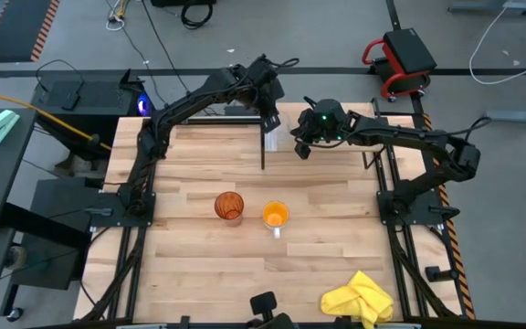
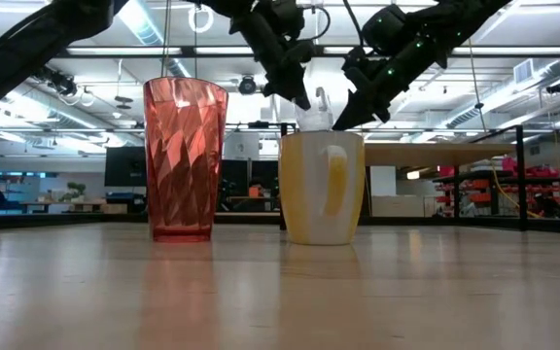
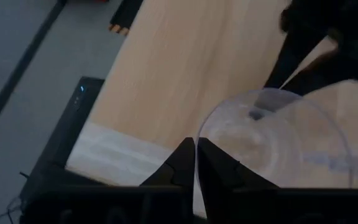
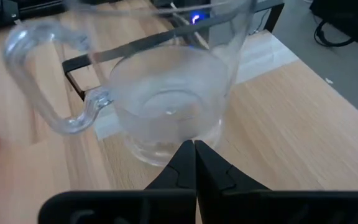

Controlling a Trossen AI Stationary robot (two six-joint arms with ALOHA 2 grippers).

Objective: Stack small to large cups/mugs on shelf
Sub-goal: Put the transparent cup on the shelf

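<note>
The small clear glass cup is at the white end of the shelf, its handle to one side. The mug hides its base in the low view. My left gripper comes from above and is shut on the cup. My right gripper is shut, its tips right at the cup's lower wall on the cup's right side. The amber tumbler and the orange mug stand upright on the tabletop, side by side. My left gripper pinches the cup's rim, one finger outside the cup and one inside, coming from above and pointing down. The cup stays upright below it over the shelf board. My right gripper's shut tips overlap the cup's base wall; I cannot tell whether they touch.
A yellow cloth lies near the table's near right corner. The shelf's black frame posts stand at the far middle of the table. Bare wood lies between the two standing vessels and the shelf.
</note>
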